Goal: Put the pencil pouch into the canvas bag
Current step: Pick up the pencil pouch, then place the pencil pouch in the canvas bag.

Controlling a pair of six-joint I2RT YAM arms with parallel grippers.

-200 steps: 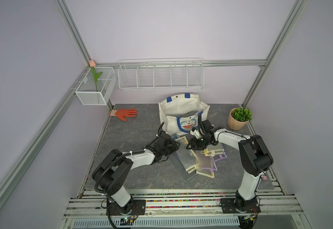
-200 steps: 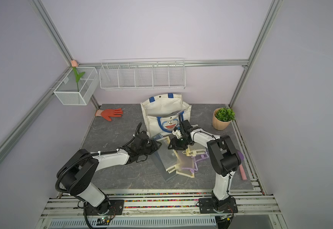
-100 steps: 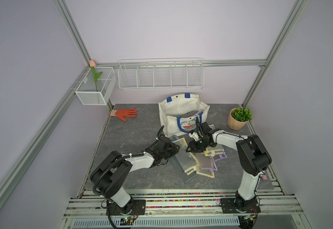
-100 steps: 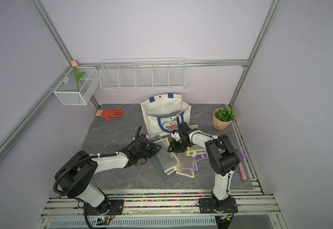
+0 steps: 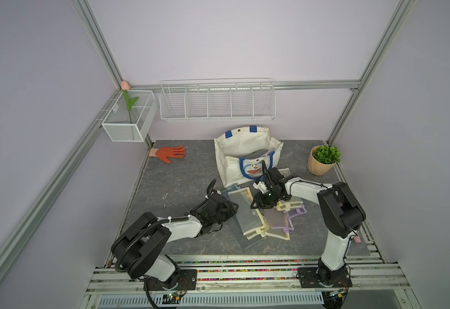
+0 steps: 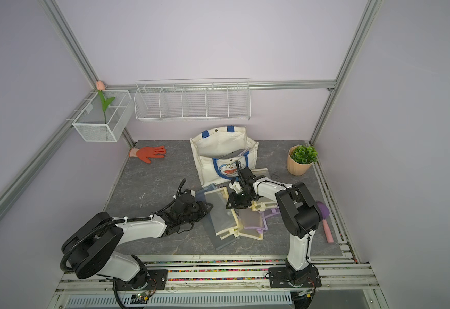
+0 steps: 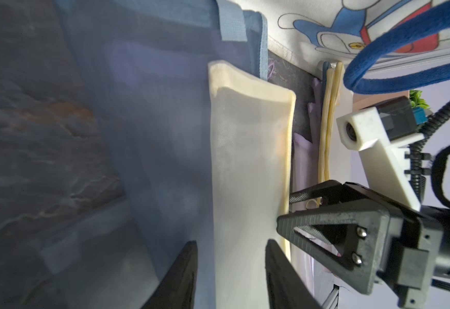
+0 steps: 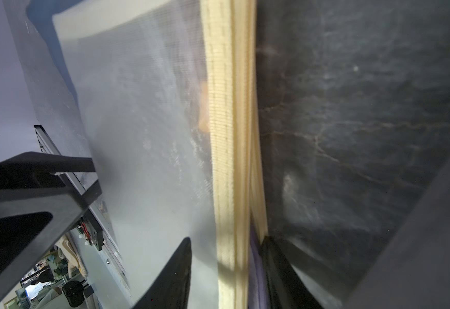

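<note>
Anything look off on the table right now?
The mesh pouches lie in a skewed, overlapping heap before the canvas bag, whose front wall sags. An orange glove lies in the far corner; a pink-handled item sits by the side rail.

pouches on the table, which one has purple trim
The purple-trimmed pouch, at the pile's edge toward the potted plant. The others are cream-trimmed pouches and one blue-grey pouch.

The right pincer [image 5: 254, 205] has dropped onto the cream-edged pouch [image 5: 244, 214], jaws narrowing.
</note>
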